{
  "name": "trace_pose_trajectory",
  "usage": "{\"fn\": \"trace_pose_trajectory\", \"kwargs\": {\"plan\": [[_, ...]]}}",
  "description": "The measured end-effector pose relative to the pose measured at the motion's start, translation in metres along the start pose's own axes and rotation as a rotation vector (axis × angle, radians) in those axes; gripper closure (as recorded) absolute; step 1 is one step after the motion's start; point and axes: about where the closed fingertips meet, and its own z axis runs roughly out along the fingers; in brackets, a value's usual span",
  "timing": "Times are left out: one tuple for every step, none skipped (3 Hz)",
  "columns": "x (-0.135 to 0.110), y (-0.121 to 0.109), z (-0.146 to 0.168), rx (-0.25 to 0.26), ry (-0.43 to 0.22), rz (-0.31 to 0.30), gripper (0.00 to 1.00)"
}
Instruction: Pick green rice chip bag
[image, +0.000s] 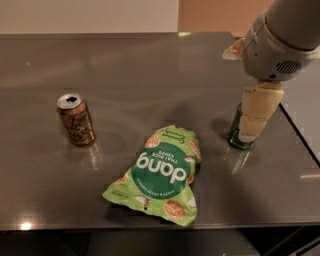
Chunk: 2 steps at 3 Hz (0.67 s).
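From my seat the bag (160, 172) lies flat on the counter (150, 75), about midway across and close to the front edge. It is lime green and crinkled, with a dark green circle whose white "dang" reads upside down to me, and tan round chips pictured around it. Its wider end points toward the front edge and its narrower end toward the back. Nothing touches it.

The hand (248, 134) hangs to the right of the bag and a little further back, apart from it. It shows as a cream-coloured block pointing down below the grey arm (275, 45), which comes in from the upper right corner. I cannot tell how the hand is set — whether wide or narrow does not show from this angle, and I see nothing held in it.

Right behind the hand stands a green can (234, 136), dark and upright. The hand covers most of it, leaving only its left side and base in sight. Whether the two touch I cannot tell.

On the left a brown can (76, 120) stands upright — silver top, open mouth — well apart from the bag and far from the hand.
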Motion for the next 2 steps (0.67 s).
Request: {"fn": "trace_pose_trajectory", "kwargs": {"plan": [[-0.028,0.002,0.017,-0.026,-0.049,-0.131,0.00],[-0.055,0.016,0.031,-0.054,-0.101,-0.263,0.00]]}}
